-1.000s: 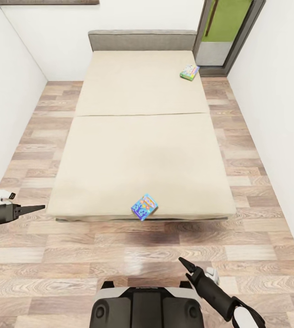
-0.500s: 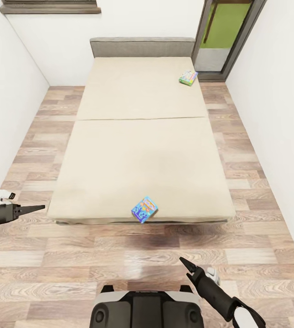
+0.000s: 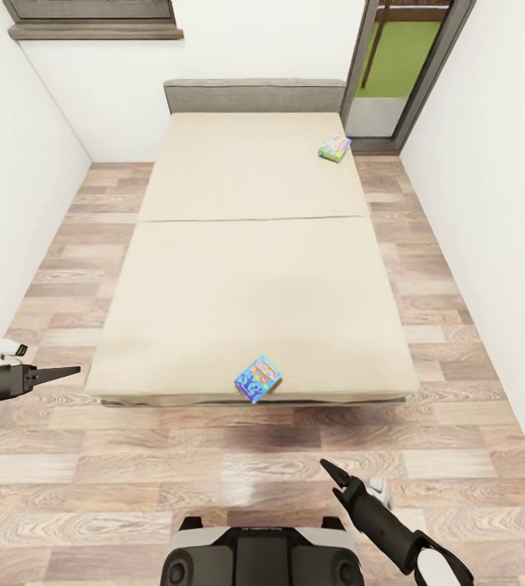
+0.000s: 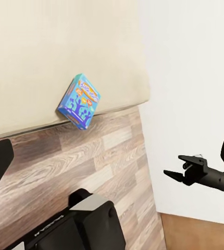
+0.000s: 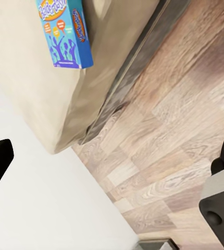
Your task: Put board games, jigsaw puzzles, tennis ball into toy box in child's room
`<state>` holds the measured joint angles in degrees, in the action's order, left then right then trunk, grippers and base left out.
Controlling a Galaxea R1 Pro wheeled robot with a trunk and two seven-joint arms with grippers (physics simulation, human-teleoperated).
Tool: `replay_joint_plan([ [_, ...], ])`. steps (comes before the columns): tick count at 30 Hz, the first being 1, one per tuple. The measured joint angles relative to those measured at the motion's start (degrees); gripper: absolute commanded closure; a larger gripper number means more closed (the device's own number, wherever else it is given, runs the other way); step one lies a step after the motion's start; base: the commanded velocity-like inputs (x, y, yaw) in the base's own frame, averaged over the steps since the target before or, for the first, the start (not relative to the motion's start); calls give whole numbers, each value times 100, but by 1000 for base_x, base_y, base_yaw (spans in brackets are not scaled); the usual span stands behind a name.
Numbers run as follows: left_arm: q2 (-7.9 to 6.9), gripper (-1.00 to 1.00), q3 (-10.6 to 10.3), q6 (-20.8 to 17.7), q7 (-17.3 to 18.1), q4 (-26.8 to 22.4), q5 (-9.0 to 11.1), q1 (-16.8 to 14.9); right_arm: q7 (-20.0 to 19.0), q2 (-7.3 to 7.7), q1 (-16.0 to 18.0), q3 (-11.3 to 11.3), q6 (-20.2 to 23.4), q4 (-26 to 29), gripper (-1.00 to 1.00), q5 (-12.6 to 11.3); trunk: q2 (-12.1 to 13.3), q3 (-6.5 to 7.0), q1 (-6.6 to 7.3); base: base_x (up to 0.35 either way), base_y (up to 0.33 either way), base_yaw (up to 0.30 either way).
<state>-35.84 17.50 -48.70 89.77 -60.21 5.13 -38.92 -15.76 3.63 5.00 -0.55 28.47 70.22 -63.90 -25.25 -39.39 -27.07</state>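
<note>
A blue game [image 3: 257, 378] lies at the bed's [image 3: 254, 268] foot edge, slightly overhanging it. A green game [image 3: 334, 148] lies near the head corner by the glass door. The left gripper [image 3: 65, 372] hangs over the floor [image 3: 115, 464] beside the bed; I cannot tell its jaws. The right gripper [image 3: 332, 474], fingers apart, hovers over the floor short of the bed.
</note>
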Motion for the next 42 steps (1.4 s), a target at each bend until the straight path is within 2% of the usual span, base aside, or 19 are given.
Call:
replay_joint_plan([
  [42, 0, -100, -5, 0, 0, 1, 0, 0, 0, 6, 0, 6, 0, -2, -100, 1, 0, 401, 0, 0, 0, 0],
])
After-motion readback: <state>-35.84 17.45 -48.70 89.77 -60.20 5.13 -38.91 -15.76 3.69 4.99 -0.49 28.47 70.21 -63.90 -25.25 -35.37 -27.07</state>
